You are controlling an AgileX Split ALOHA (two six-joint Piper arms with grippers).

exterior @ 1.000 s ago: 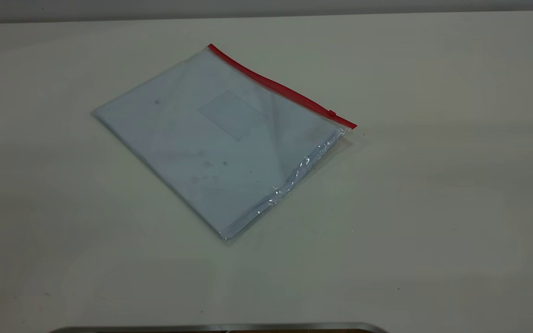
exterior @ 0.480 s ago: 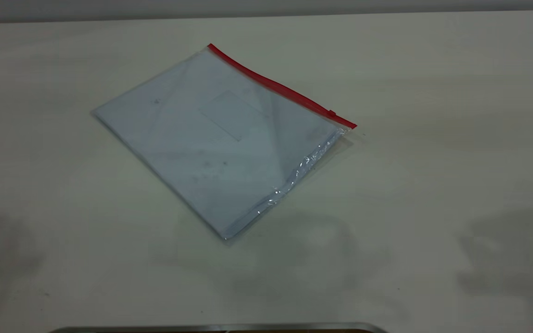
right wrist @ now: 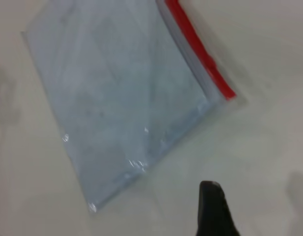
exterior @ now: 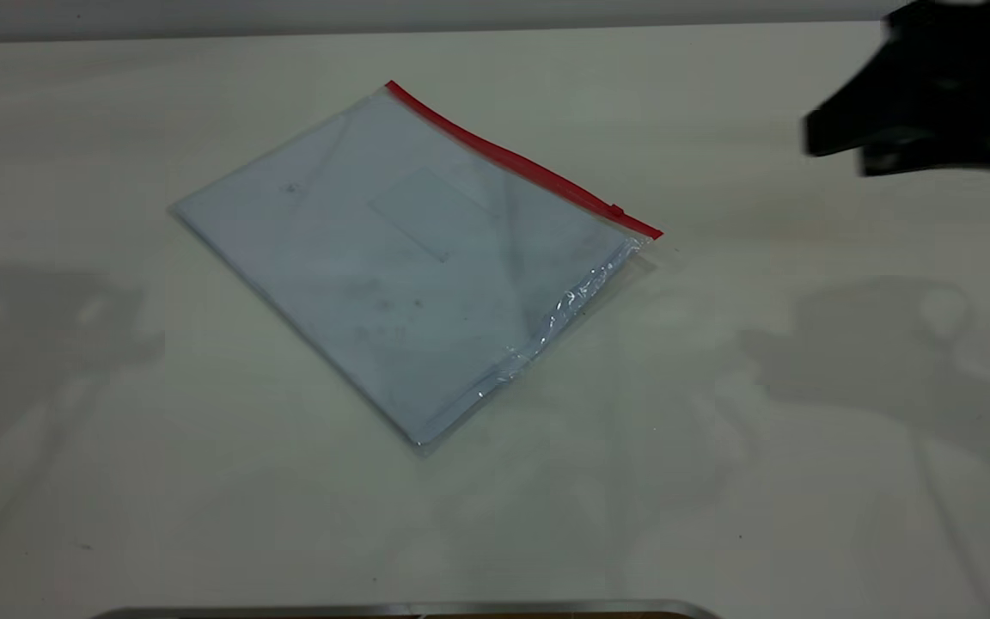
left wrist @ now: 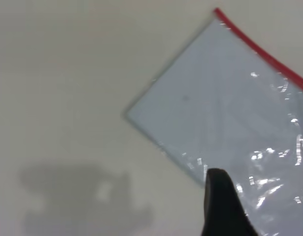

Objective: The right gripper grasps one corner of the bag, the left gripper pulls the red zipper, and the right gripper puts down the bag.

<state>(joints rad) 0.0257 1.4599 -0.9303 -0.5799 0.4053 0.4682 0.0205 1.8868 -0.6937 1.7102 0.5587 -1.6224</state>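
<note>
The bag [exterior: 400,266] lies flat on the table, a clear pouch with white paper inside. The red zipper [exterior: 512,159] runs along its far long edge, with the slider tab [exterior: 616,211] near the right end. The corner [exterior: 651,234] points toward my right gripper [exterior: 834,150], which hovers high at the far right, apart from the bag. In the right wrist view one finger [right wrist: 212,209] shows over bare table, short of the corner [right wrist: 229,96], jaws apart. My left gripper [left wrist: 261,209] is open off to the left of the bag; it is outside the exterior view.
A metal rim [exterior: 409,609] runs along the table's front edge. The table's far edge [exterior: 461,30] meets a grey wall. Arm shadows fall on the table at left [exterior: 48,327] and right [exterior: 873,344].
My right gripper has come into the exterior view at the upper right. Shadows of both arms have spread and moved inward over the table. The bag has not moved.
</note>
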